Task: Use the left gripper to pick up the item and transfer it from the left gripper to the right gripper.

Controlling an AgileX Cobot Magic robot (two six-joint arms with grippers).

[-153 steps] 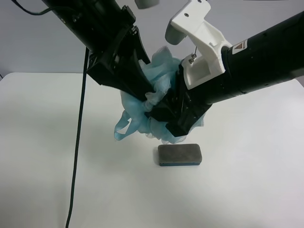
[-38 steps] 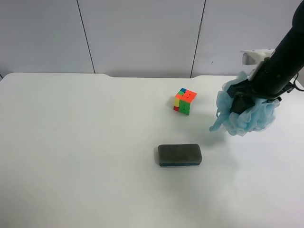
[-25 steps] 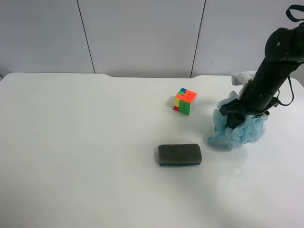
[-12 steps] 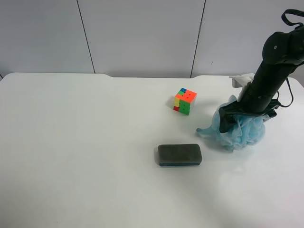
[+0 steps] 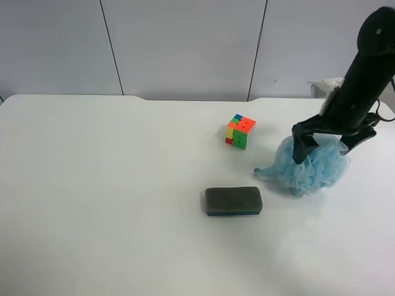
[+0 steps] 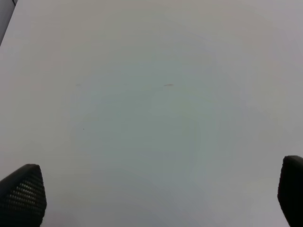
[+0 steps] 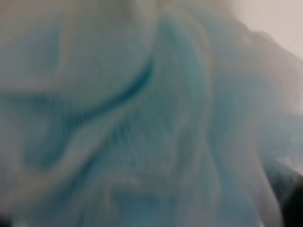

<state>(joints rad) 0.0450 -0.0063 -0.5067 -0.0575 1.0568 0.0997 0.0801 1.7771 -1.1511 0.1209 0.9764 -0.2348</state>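
The light-blue mesh loofah (image 5: 313, 169) lies on the white table (image 5: 123, 185) at the exterior high view's right, its loop trailing toward the cube. The right gripper (image 5: 329, 143) hangs just above it, jaws spread, one fingertip (image 5: 300, 147) at each side of the loofah's top. The right wrist view is filled with blurred blue mesh of the loofah (image 7: 142, 118). The left gripper (image 6: 156, 193) is open and empty over bare table in the left wrist view. It is out of the exterior high view.
A multicoloured puzzle cube (image 5: 240, 131) stands left of the loofah, farther back. A dark grey eraser block (image 5: 233, 201) lies nearer the front. Grey wall panels stand behind the table's far edge.
The right gripper carried the loofah down to the table at the right, then opened its jaws and let it go. The loofah now rests on the table.
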